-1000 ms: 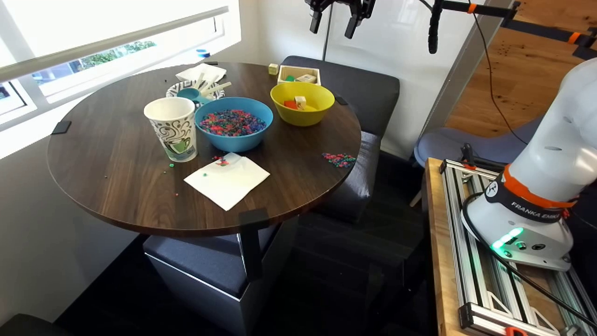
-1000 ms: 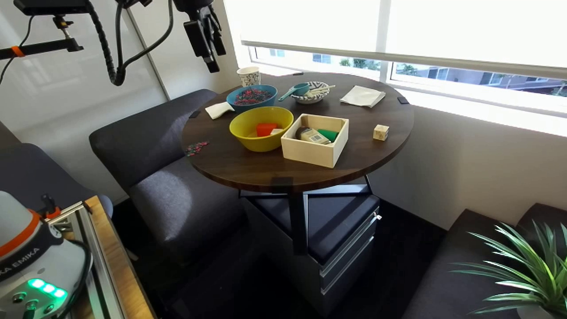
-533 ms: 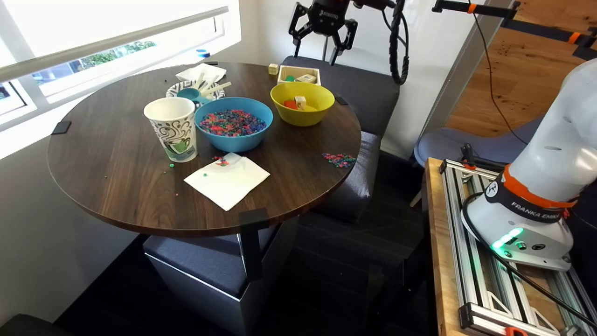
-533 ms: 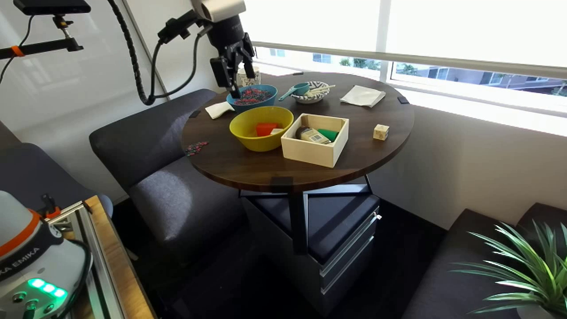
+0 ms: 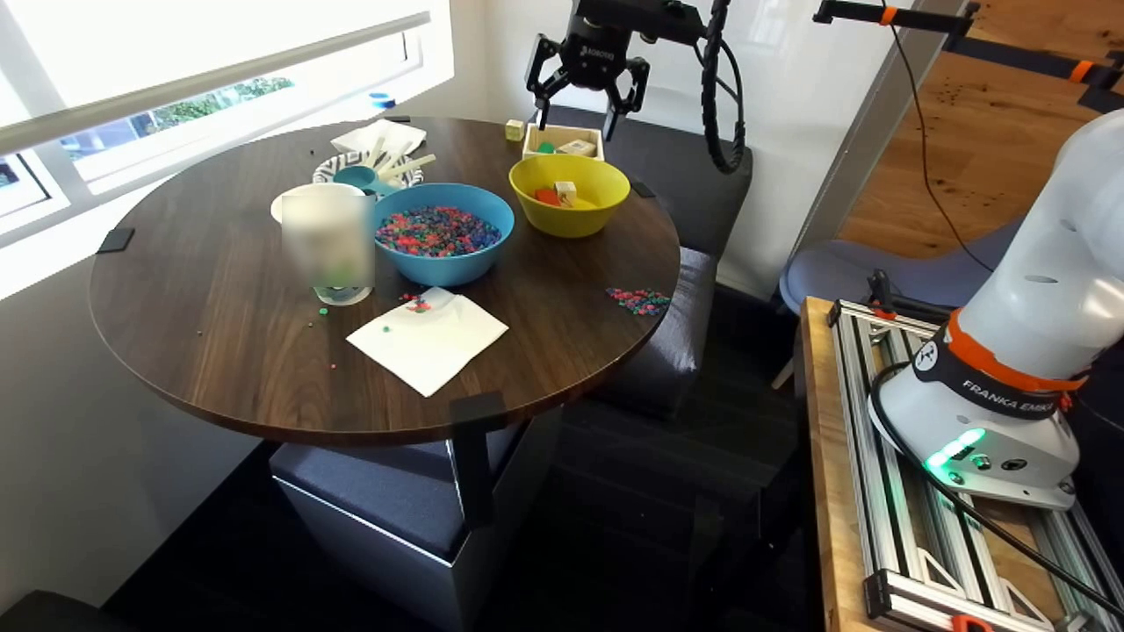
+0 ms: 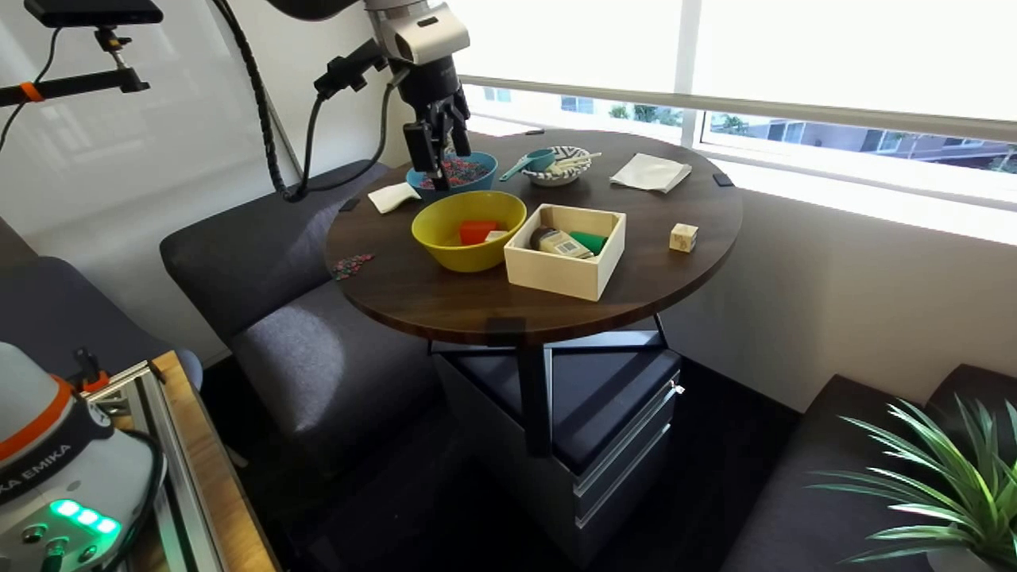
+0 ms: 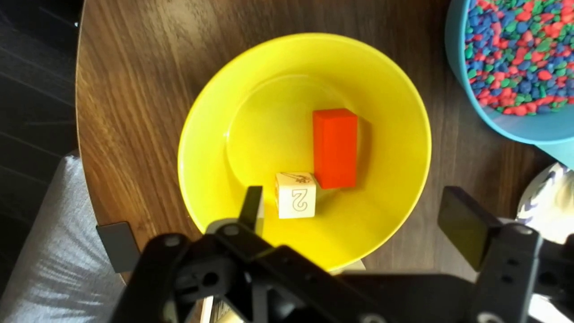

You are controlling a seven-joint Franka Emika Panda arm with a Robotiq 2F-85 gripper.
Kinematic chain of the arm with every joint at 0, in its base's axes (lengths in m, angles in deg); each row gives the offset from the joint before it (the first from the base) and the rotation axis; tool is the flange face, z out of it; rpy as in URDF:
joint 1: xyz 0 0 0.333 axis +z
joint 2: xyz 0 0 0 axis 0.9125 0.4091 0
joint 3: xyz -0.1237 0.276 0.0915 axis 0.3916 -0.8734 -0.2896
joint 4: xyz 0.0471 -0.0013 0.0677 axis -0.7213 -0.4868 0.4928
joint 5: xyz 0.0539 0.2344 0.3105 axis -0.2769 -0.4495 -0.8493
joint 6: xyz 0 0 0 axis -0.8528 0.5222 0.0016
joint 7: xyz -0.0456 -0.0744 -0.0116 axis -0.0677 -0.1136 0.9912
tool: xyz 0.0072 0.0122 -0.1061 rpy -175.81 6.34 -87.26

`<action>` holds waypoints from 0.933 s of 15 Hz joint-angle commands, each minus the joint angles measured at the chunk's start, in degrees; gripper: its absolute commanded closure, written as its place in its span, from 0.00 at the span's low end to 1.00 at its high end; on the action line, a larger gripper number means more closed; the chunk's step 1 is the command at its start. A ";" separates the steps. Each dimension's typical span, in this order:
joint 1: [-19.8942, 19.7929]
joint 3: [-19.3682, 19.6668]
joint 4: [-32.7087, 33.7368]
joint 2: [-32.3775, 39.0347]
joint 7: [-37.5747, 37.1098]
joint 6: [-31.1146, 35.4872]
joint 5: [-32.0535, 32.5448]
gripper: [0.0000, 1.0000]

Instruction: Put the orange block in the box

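The orange block, a vivid red-orange oblong, lies inside the yellow bowl, touching or very near a pale wooden cube marked 2. It also shows in the exterior views. The pale wooden box stands beside the bowl; its rim shows in an exterior view. It holds a green piece and a labelled brown-and-beige item. My gripper is open and empty, in the air above the table near the bowl; its fingers show in the wrist view.
A blue bowl of coloured bits, a paper cup and a patterned bowl with a scoop stand on the round table. A loose wooden cube sits near the edge. Napkins lie about.
My gripper has come down from above, moving left in an exterior view and right in an exterior view. It stays open. A pale blur now covers part of the cup. The block has not moved.
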State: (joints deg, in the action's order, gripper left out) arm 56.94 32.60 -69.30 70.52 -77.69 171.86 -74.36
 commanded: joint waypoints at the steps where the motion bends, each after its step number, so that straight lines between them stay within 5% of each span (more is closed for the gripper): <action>1: 1.14 1.28 0.87 1.84 0.57 -1.55 0.36 0.00; 7: 2.16 1.43 2.76 7.43 4.09 -0.96 0.27 0.00; 11: 3.30 2.21 4.68 11.56 2.01 2.20 4.69 0.07; 14: 4.60 3.00 6.27 14.34 -0.34 2.84 7.38 0.04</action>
State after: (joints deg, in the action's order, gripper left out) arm 59.39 34.10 -65.24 81.63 -75.51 173.81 -69.27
